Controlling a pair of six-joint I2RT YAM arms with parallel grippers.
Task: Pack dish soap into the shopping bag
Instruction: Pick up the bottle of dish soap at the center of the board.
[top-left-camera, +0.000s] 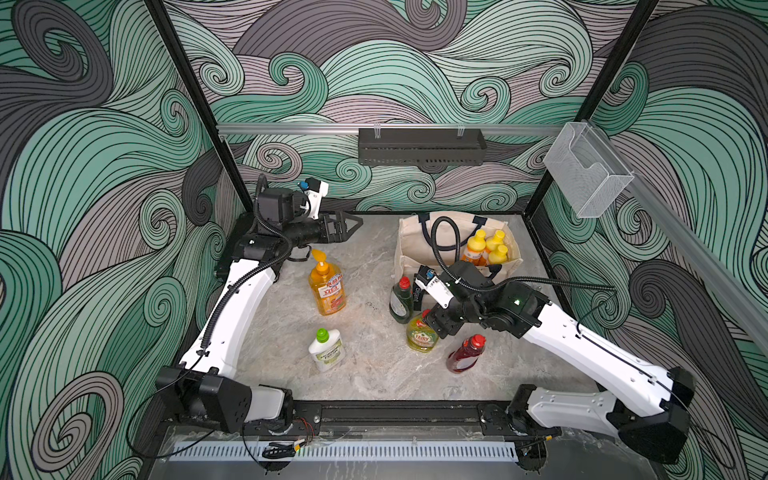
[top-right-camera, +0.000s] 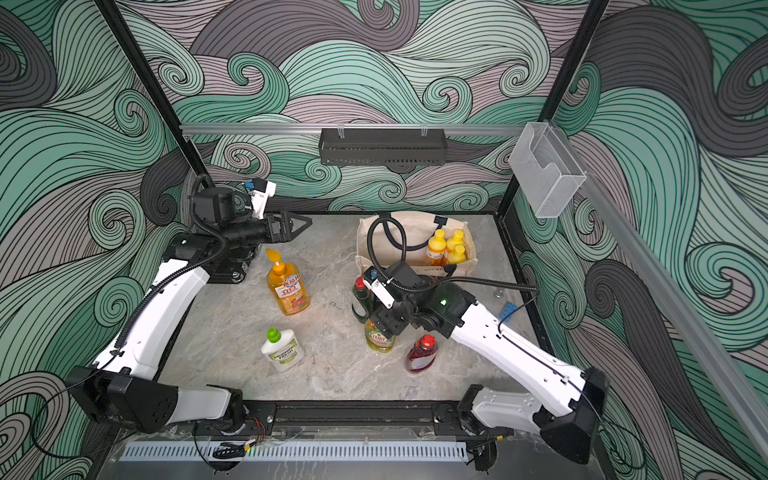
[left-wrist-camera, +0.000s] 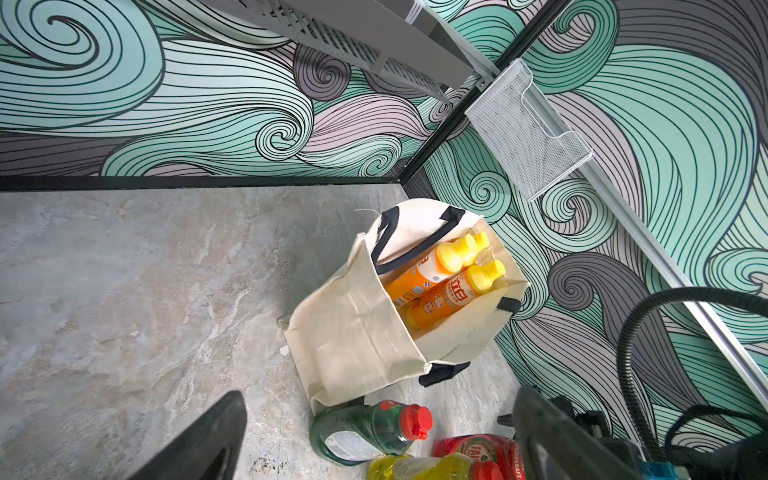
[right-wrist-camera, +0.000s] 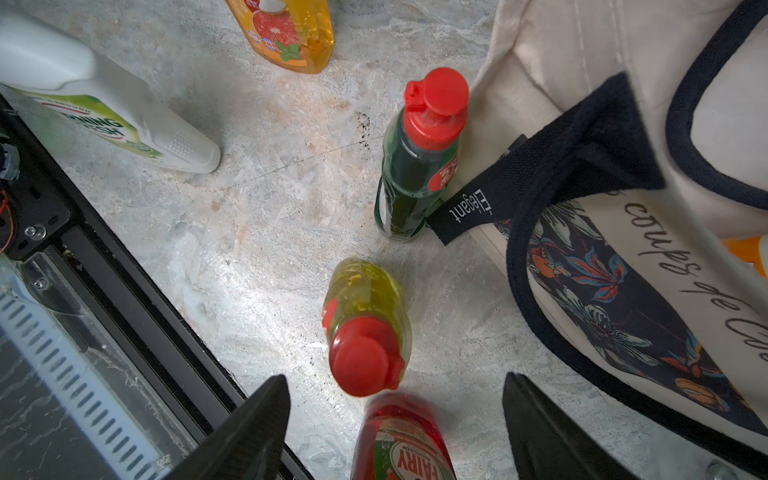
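Yellow-green, red-capped Fairy bottle (right-wrist-camera: 365, 299) stands under spread right gripper (right-wrist-camera: 394, 376); left gripper (left-wrist-camera: 380, 392) spread too.

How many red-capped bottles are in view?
3. The dark green bottle stands beside the shopping bag; the yellow-green Fairy bottle just in front of it; the red bottle nearest the table's front edge. The bag could hide more.
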